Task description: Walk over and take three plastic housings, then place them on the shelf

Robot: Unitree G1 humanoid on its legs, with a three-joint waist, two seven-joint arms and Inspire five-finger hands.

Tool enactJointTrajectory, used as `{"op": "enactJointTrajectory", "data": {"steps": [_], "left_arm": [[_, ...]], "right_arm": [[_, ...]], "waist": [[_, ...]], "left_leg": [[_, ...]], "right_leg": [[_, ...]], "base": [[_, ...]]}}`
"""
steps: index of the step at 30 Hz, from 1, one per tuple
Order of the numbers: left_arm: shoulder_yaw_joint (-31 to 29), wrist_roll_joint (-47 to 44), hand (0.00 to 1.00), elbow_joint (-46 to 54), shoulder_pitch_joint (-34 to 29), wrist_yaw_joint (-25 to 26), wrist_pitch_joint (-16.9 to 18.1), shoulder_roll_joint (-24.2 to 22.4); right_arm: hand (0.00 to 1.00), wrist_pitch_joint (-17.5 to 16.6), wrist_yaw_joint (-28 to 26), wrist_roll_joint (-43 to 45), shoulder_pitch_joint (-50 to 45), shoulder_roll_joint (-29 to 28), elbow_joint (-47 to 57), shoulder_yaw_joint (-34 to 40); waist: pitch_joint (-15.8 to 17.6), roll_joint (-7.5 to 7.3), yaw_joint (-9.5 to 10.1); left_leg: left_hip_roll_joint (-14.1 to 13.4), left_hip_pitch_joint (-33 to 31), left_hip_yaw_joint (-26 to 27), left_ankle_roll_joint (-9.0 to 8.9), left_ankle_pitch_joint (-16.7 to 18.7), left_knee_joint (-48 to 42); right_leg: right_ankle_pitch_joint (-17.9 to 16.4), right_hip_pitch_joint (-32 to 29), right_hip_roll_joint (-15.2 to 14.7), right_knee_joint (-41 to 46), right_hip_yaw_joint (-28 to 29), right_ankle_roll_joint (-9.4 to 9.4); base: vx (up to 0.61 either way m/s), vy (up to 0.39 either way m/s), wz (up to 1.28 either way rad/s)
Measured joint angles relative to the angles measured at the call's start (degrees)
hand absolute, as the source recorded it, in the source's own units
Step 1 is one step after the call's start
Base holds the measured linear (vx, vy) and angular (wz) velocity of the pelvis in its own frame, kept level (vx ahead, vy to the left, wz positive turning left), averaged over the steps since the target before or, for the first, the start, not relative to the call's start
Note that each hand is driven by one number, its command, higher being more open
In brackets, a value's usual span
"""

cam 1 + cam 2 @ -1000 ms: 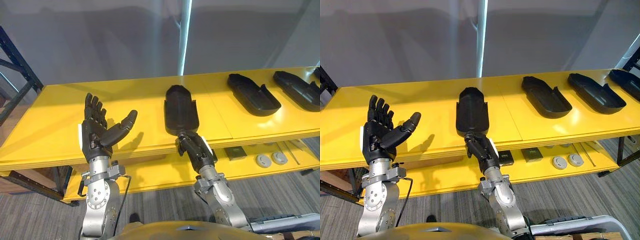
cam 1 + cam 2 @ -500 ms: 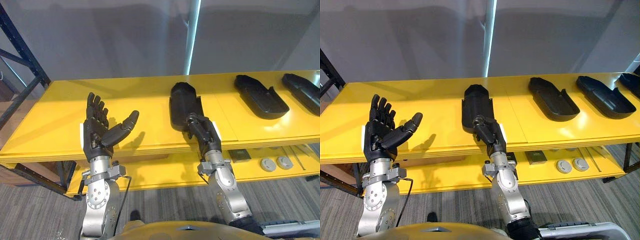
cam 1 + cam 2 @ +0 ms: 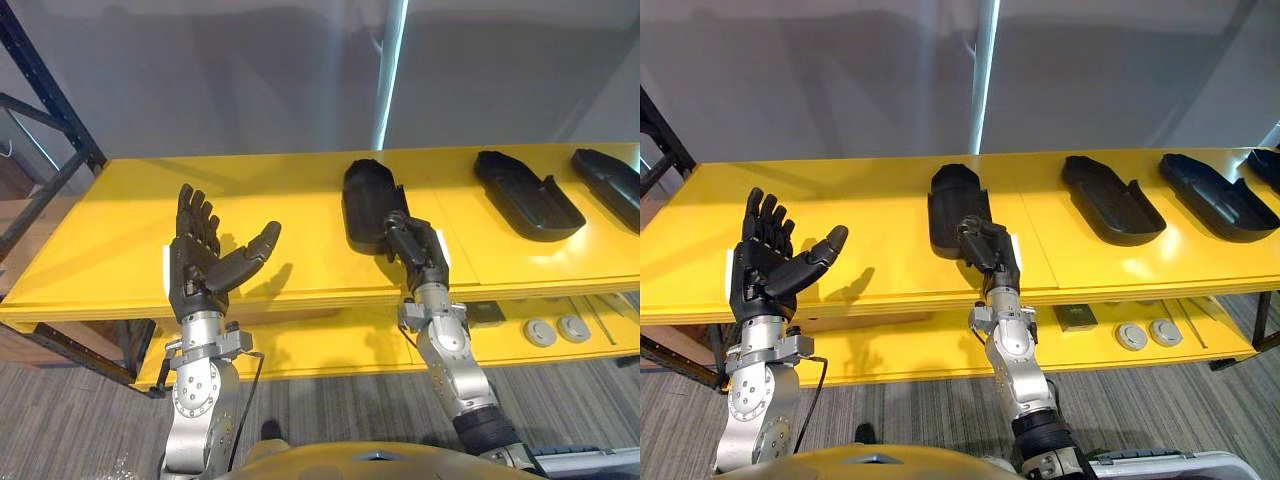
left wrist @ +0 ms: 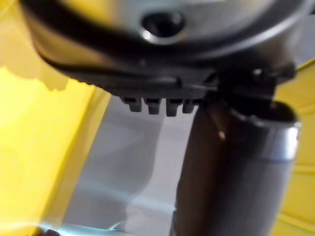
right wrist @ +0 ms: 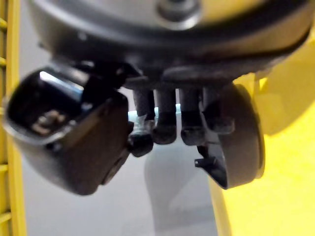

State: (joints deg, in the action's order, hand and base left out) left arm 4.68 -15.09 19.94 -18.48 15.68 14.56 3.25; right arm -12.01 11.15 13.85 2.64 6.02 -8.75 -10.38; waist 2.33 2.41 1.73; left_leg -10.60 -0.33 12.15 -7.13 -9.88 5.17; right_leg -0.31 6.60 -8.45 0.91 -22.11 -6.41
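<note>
1. Left eye view: our right hand [image 3: 415,248] sits on the near end of the housing [image 3: 366,195], which lies flat on the yellow shelf [image 3: 120,230].
2. Right wrist view: the fingers [image 5: 166,123] curl over that end. We read it as only resting against the housing, though thumb contact is unclear.
3. Our left hand [image 3: 200,270] is raised over the shelf's left part, fingers spread, palm empty.
4. The second housing [image 3: 528,193] and third housing [image 3: 612,185] lie further right, well apart from both hands.
5. Our judgement on handling: a thin moulded shell, light and stiff, glossy so probably slippery. It is long, so an end grip may let the far end sag or swing.
6. We'd pinch the side wall nearer the middle, or support the far end with the left hand. Go easy on the squeeze, since thin walls could flex.
</note>
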Motion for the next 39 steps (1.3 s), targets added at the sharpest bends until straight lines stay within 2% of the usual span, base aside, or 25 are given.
{"op": "enactJointTrajectory", "data": {"steps": [14,19,24,25,30,32,35,39], "left_arm": [[-0.1,0.1,1.00,0.0,0.0,-1.2,0.0,0.0],[-0.8,0.2,1.00,0.0,0.2,-0.8,0.0,0.0],[-1.5,0.2,1.00,1.0,1.6,-0.9,0.0,0.0],[-1.7,0.2,1.00,1.4,2.0,-0.9,0.1,0.1],[-1.1,0.2,1.00,3.3,2.3,-1.7,0.5,0.1],[-1.0,0.0,1.00,3.3,2.4,-2.2,0.9,0.0],[0.1,-0.1,1.00,3.3,3.0,-2.5,1.5,0.1],[5.4,-0.1,1.00,3.1,5.1,-2.5,1.9,0.1]], "right_arm": [[0.00,0.2,-3.9,0.1,-0.1,-0.1,1.4,-0.3],[0.00,0.6,-7.4,0.1,-5.1,0.6,21.0,-1.1],[0.00,-3.3,-7.8,-0.4,-8.4,1.0,32.3,3.7],[1.00,-3.6,-6.7,-1.9,-9.2,1.0,33.2,6.1],[1.00,-3.6,-2.6,-1.6,-15.1,0.6,33.4,15.7],[1.00,-3.5,-0.9,-1.7,-18.4,-0.1,33.4,19.4],[1.00,-3.2,0.8,-1.7,-21.6,-1.6,33.4,22.0],[1.00,-0.1,2.2,-1.7,-29.0,-4.4,33.4,23.9]], "waist": [[0.9,-0.58,-0.12],[1.1,-0.59,-0.44],[1.0,-1.06,-0.82],[1.0,-1.08,-1.05],[1.0,-1.09,-3.12],[1.0,-0.97,-5.05],[0.9,-0.91,-6.92],[0.9,-0.83,-9.52]], "left_leg": [[0.0,-0.2,0.1,0.19,-0.2,0.0],[-0.1,0.0,1.1,-0.08,0.2,0.0],[-0.2,1.0,3.4,-0.10,0.9,0.0],[-0.2,1.0,4.2,-0.08,1.0,0.0],[-0.2,2.3,7.8,-0.18,1.9,0.0],[-0.5,3.1,10.6,-0.47,2.3,0.0],[-1.0,3.7,13.7,-0.84,2.8,-0.1],[-2.1,7.1,20.8,-2.00,4.4,-0.1]], "right_leg": [[0.2,-0.2,0.0,-0.1,0.0,0.01],[0.2,-0.5,0.0,-0.2,0.8,-0.09],[0.3,-1.1,0.0,-0.3,3.0,-0.17],[0.4,-1.6,-0.1,-0.2,3.8,-0.28],[0.6,-3.0,-0.3,-0.1,7.3,-0.51],[1.0,-4.2,-0.1,-0.1,10.0,-0.53],[1.5,-5.8,0.5,-0.1,13.1,-0.39],[2.3,-6.7,2.0,-0.3,19.5,-0.28]], "base": [[0.00,0.000,-0.01],[0.00,-0.002,-0.08],[0.02,-0.008,-0.22],[0.01,0.005,-0.25],[0.02,0.010,-0.38],[0.05,0.002,-0.55],[0.05,-0.004,-0.64],[0.06,-0.001,-0.81]]}}
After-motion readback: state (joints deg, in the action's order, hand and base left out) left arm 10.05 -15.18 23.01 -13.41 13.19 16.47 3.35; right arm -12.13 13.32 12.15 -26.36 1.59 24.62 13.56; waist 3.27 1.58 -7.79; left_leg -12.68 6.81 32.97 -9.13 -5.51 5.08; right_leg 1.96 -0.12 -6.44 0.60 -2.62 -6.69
